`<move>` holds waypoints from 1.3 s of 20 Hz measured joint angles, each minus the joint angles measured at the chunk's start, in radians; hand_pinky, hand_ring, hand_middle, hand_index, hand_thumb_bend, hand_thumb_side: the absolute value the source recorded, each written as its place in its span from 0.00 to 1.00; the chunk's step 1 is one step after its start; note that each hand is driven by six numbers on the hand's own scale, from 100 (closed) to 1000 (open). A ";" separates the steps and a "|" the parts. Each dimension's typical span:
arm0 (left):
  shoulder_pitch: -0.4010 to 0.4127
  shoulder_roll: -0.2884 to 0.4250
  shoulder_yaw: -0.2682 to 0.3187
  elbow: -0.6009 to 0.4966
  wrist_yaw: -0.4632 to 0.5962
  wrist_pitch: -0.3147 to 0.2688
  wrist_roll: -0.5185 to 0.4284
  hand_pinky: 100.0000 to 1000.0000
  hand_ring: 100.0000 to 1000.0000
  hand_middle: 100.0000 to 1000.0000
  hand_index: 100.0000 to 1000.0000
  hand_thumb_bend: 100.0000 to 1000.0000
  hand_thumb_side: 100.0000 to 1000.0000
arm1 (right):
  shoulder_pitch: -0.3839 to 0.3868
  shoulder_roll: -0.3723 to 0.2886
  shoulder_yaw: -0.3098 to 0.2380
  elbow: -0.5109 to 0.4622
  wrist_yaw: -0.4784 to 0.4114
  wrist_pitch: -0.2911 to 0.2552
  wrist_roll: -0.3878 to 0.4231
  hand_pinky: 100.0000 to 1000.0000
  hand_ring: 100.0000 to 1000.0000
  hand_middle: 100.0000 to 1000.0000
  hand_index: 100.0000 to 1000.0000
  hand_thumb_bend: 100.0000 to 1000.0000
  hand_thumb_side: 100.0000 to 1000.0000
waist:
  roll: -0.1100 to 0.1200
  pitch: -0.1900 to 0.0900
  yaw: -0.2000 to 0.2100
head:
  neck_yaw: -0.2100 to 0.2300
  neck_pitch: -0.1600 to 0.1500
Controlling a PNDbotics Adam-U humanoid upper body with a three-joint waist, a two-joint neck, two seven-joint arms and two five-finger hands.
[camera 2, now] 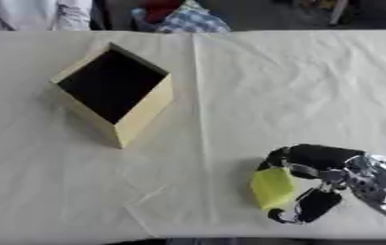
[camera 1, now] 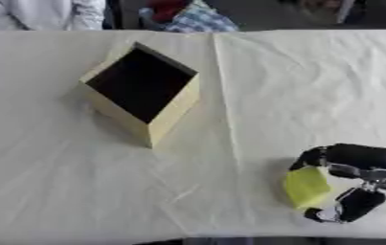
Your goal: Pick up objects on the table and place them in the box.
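Observation:
A yellow-green block (camera 1: 306, 187) sits low on the right of the table, held between the curled fingers and thumb of my right hand (camera 1: 357, 176). The black fingers (camera 2: 300, 156) arch over its top and the thumb closes in under it. The arm enters from the right edge. An open cardboard box (camera 1: 145, 88) with a dark inside stands upright at the upper left of the table, turned so one corner faces me. It is well apart from the hand. My left hand shows in neither view.
A wrinkled white cloth (camera 1: 255, 86) covers the whole table, with a seam running down its middle. Clothing and a checked fabric (camera 1: 198, 20) show beyond the far edge.

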 measured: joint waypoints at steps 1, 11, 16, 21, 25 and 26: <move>0.000 0.000 0.000 0.000 -0.001 0.000 0.000 0.69 0.87 0.91 0.60 0.00 0.67 | 0.000 0.000 -0.003 0.000 0.001 0.002 0.000 0.85 0.88 0.80 0.88 0.36 0.35 | 0.000 0.000 0.000 | 0.000 0.000; 0.000 0.000 0.000 0.000 -0.006 0.004 -0.004 0.69 0.87 0.91 0.60 0.00 0.67 | 0.017 0.008 -0.023 0.000 0.003 0.059 -0.027 0.65 0.68 0.58 0.72 0.19 0.19 | 0.000 0.004 0.002 | 0.000 0.000; 0.000 0.000 0.000 0.000 -0.007 0.005 -0.006 0.69 0.87 0.91 0.60 0.00 0.67 | 0.013 0.009 -0.025 0.000 -0.038 0.121 -0.133 0.45 0.50 0.38 0.49 0.02 0.09 | 0.000 0.004 0.003 | -0.003 0.000; 0.000 0.000 0.000 0.000 -0.007 0.008 -0.009 0.69 0.87 0.91 0.60 0.00 0.67 | 0.007 0.016 -0.030 0.000 -0.086 0.136 -0.224 0.43 0.48 0.32 0.44 0.00 0.06 | 0.000 0.005 0.002 | -0.004 0.000; 0.000 0.000 0.000 0.000 -0.008 0.008 -0.009 0.69 0.87 0.91 0.60 0.00 0.67 | -0.019 0.015 -0.063 0.000 -0.109 0.113 -0.266 0.45 0.48 0.33 0.45 0.00 0.03 | -0.001 0.004 0.000 | -0.003 0.000; 0.000 0.000 0.000 0.000 -0.008 0.008 -0.009 0.69 0.87 0.91 0.60 0.00 0.67 | -0.031 0.010 -0.075 0.000 -0.113 0.106 -0.273 0.45 0.48 0.33 0.45 0.00 0.03 | -0.001 0.004 0.000 | -0.003 0.000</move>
